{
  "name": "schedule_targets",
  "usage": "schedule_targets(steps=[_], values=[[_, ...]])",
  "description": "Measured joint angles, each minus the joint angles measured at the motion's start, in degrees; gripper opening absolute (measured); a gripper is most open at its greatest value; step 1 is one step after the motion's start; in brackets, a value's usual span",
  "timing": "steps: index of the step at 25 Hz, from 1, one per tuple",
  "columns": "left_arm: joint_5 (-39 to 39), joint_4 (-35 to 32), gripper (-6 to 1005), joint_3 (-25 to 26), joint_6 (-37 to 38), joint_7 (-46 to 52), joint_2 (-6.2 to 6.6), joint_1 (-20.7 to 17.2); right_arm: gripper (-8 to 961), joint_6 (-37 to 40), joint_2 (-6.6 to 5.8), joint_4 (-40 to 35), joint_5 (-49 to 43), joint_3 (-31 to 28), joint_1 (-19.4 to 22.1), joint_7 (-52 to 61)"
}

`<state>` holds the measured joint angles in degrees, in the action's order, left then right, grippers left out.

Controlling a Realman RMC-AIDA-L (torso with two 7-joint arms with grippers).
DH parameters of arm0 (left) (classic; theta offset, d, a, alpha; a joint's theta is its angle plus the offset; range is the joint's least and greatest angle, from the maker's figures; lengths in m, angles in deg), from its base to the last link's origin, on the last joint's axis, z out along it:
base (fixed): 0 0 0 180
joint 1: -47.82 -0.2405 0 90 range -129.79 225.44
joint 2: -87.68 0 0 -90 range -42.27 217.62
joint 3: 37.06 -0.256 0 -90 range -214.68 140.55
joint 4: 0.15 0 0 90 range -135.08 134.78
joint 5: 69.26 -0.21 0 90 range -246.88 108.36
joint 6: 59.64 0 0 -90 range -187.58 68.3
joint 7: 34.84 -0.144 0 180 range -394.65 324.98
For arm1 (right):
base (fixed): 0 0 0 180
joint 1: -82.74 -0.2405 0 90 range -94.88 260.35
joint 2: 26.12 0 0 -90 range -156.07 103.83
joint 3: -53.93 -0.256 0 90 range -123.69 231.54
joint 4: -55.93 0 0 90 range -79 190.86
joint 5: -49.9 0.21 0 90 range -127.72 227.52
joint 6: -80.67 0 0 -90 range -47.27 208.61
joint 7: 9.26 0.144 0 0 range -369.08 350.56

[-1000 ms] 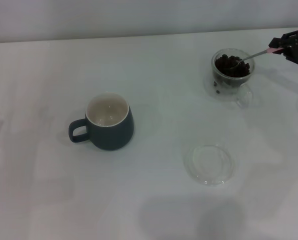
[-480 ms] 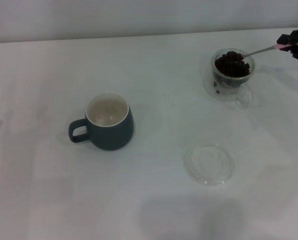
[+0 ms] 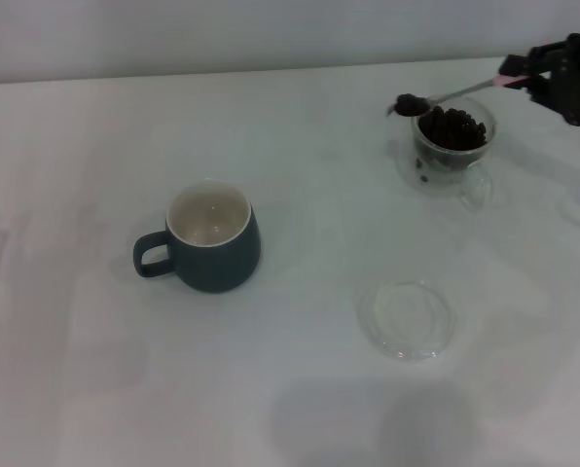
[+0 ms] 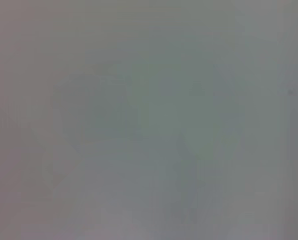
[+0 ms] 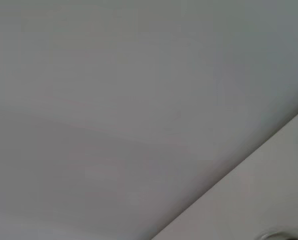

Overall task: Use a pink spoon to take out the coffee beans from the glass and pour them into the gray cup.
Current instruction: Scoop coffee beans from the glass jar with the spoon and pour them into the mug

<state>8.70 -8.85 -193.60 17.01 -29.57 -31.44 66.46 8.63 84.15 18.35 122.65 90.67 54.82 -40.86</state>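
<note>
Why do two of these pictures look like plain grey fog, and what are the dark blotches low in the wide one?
Left wrist view: featureless grey, nothing sharp. Right wrist view: blank pale surface with one diagonal edge. Head view: soft shadows on the table, while the gray cup and glass look sharp.

I read this as a staged tabletop test setup, not a lived-in kitchen: I see one bare white table (image 3: pixel 300 389) running to a plain pale wall (image 3: pixel 271 34) at the far edge. On it stand only a few drinkware props, well apart.
</note>
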Motion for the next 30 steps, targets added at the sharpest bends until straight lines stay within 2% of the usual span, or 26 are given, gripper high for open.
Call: schedule_targets(steps=[6,12,18,30], values=[[0.0,0.0,850,0.0,-0.19,0.0,-0.15,0.0,245,-2.83,2.53,-0.09,-0.27,0.9,-2.53,-0.67],[0.0,0.0,850,0.0,-0.28,0.0,-0.16,0.0,249,-4.33,4.73,-0.2,0.01,6.26,-5.4,-0.89],[0.0,0.0,850,-0.09,-0.29,0.0,-0.23,0.0,253,-3.97,5.19,-0.13,5.53,15.08,-6.63,-1.66],[0.0,-0.15,851,-0.08,-0.36,0.0,-0.24,0.23,261,2.18,5.51,0.15,9.94,25.59,-7.37,-8.17]])
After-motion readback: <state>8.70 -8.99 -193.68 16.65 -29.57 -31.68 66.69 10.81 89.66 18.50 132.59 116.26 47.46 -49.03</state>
